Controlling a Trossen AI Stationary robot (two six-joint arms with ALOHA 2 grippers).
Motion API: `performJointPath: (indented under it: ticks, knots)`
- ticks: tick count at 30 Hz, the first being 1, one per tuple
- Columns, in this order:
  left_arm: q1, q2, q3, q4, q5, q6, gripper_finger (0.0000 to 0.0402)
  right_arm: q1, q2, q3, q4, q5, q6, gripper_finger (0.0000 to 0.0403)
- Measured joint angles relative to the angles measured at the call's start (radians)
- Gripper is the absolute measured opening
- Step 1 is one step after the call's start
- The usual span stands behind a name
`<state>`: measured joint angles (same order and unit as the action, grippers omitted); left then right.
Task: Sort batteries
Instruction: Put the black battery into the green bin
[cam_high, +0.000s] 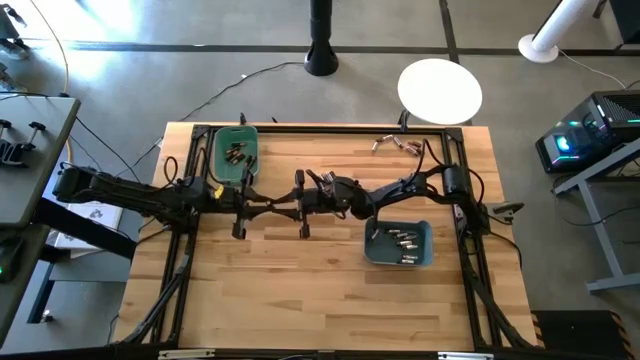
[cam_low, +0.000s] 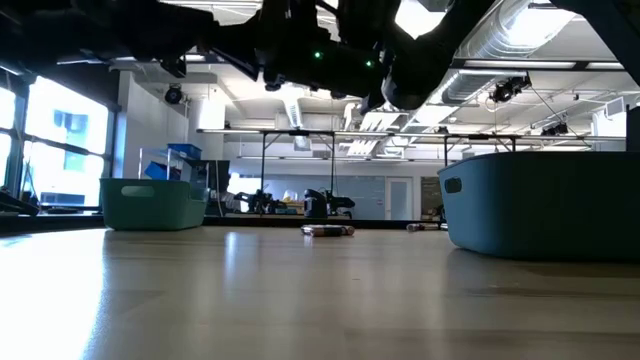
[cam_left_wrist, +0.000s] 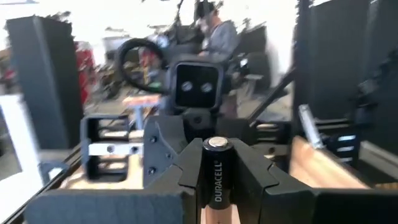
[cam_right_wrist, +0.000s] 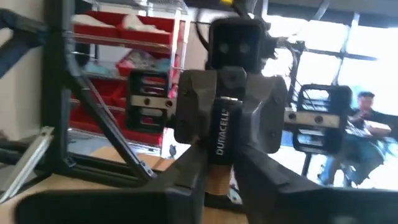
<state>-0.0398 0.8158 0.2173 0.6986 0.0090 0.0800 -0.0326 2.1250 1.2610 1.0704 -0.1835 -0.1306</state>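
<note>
Between the dark fingers of the left pincer (cam_left_wrist: 214, 177) stands a battery (cam_left_wrist: 215, 177) with a black body, white lettering, a silvery cap and a copper-brown lower end. The right pincer (cam_right_wrist: 219, 149), just opposite, is dark as well. Beside the left pincer sits a green bin (cam_high: 233, 155) holding dark and copper-brown cells; near the right pincer a teal-blue bin (cam_high: 398, 244) holds silvery ones. Beyond the right pincer, loose cells (cam_high: 393, 144) show silver and copper-brown. The counter (cam_high: 300, 280) is pale wood in striped planks, edged by a black frame (cam_high: 470, 250).
</note>
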Motion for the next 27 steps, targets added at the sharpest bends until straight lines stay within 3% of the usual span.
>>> performJointPath:
  ticks: [6,11,16,21,27]
  knots:
    - [-0.034,-0.048,0.12,-0.397,-0.271,0.001,0.0043,-0.028,-0.022,0.001,-0.157,0.068,0.071,0.0159]
    - [-0.019,-0.055,0.26,-0.733,-0.468,-0.121,0.0042,-0.065,-0.126,0.001,-0.434,0.129,0.135,0.0171]
    - [0.065,-0.051,0.38,-0.977,-0.492,-0.192,0.0045,-0.071,-0.233,0.0,-0.776,0.309,0.153,0.0165]
    - [0.153,-0.045,0.435,-1.084,-0.498,-0.233,0.0045,-0.042,-0.293,0.0,-1.073,0.463,0.182,0.0165]
    - [0.406,0.038,0.455,-1.222,-0.443,-0.298,0.0045,0.006,-0.29,0.0,-1.122,0.544,0.183,0.0165]
